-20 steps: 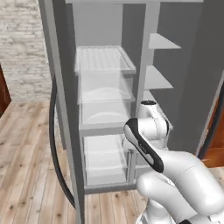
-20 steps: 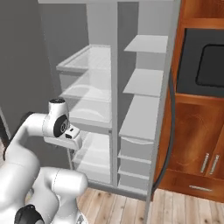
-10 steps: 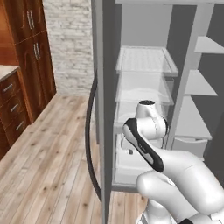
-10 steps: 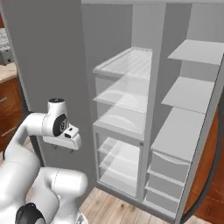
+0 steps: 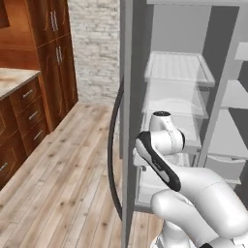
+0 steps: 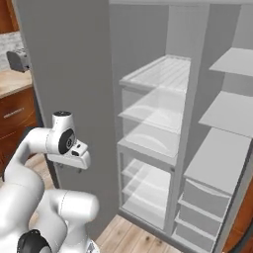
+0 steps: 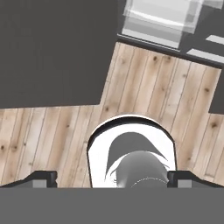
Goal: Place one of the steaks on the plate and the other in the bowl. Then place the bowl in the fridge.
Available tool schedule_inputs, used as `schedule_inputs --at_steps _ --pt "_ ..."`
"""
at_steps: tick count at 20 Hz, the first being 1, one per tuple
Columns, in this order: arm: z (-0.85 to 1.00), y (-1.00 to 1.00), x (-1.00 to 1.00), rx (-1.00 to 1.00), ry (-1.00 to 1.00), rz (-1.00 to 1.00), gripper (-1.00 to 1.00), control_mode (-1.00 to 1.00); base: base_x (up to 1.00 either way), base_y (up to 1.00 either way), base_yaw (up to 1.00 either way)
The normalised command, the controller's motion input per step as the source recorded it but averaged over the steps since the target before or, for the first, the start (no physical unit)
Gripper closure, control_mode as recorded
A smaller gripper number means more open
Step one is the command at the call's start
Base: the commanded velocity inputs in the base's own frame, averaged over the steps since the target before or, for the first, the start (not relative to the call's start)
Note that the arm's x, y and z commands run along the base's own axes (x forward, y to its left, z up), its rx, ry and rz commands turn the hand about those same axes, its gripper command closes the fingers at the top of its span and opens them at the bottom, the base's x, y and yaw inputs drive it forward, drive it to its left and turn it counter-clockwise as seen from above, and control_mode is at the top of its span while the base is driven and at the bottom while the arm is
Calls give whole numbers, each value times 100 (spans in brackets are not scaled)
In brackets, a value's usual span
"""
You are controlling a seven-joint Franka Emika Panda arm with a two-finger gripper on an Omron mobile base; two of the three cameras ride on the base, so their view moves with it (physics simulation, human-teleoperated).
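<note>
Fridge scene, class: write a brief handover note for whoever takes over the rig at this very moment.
Tool: open, holding nothing, aimed down at the wooden floor in front of the fridge.
Things: the fridge door is open; the pale shelves in view carry no bowl.
Done: fridge opened. Whether the steaks are on the plate and in the bowl cannot be told from here.
Left: check that, fetch the bowl, and set it on a shelf.

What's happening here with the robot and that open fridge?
The white arm is folded up in front of the fridge, whose door stands open. The pale shelves that can be seen hold nothing, and no bowl is in there. In the hand view the gripper points down at the wooden floor with its jaws wide apart and nothing between them.
</note>
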Motion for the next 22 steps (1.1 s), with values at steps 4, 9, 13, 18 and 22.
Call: schedule_inputs --at_steps 4,9,13,18,22 --pt "0 0 0 0 0 0 -100 100 -100 22 70" --pt "0 0 0 0 0 0 -100 100 -51 6 92" --pt "0 0 0 0 0 0 -100 100 -86 24 79" --pt "0 0 0 0 0 0 -100 100 -99 51 69" --pt "0 0 0 0 0 0 -100 100 -58 33 71"
